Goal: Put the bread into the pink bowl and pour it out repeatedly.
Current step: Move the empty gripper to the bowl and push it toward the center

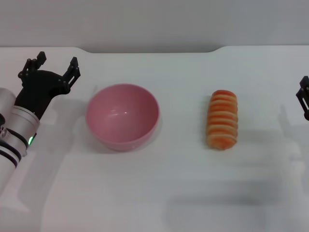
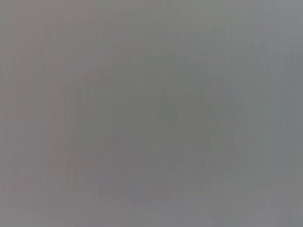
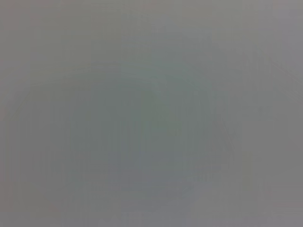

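With the bread (image 1: 222, 119) lying on the worktop (image 1: 154, 193) at three o'clock of the empty pink bowl (image 1: 122, 116), the left gripper (image 1: 54, 66), jaws wide, could nudge the bowl, while the right gripper (image 1: 304, 96), jaws I cannot tell, might roll the loaf.

White table (image 1: 154, 193) — plain surface; grey wall (image 1: 145, 21) behind, far edge.

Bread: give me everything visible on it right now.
The bread is an elongated ridged loaf, orange-brown crust crossed by pale cream stripes. It lies flat on the white table, long axis running away from the robot, to the right of the pink bowl and clear of it. Nothing touches it except the table. The right pincer sits off at the table's right edge; the left pincer is to the left of the bowl, open.
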Controlling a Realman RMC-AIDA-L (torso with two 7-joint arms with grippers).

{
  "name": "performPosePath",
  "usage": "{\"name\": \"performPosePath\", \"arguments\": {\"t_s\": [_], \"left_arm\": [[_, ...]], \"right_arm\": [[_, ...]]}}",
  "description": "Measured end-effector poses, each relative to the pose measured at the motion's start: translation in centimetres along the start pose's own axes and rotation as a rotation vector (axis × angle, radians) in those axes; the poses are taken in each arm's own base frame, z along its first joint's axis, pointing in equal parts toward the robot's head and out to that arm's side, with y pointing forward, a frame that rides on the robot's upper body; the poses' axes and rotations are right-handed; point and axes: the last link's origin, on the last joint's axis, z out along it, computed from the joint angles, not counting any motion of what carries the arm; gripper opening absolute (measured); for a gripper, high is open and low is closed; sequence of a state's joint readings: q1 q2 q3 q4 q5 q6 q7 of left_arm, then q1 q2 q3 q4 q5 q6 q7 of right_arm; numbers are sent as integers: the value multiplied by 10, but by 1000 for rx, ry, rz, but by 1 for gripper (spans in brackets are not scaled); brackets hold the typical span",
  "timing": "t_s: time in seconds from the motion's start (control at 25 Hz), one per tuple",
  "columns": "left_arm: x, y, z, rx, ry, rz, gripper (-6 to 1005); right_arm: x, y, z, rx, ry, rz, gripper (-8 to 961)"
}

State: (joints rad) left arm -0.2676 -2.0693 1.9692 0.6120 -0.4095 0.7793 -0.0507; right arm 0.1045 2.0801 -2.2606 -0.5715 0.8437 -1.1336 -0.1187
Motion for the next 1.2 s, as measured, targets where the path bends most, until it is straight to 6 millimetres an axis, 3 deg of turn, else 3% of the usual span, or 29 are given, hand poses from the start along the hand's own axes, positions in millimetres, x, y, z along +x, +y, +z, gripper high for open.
{"name": "performPosePath", "arguments": {"t_s": [1.04, 1.2], "left_arm": [[2, 5, 1, -29, 2, 12, 767], [20, 16, 13, -52, -112, -39, 760]], "right_arm": [[4, 0, 0, -5, 26, 7, 790], [4, 0, 0, -4, 27, 7, 790]]}}
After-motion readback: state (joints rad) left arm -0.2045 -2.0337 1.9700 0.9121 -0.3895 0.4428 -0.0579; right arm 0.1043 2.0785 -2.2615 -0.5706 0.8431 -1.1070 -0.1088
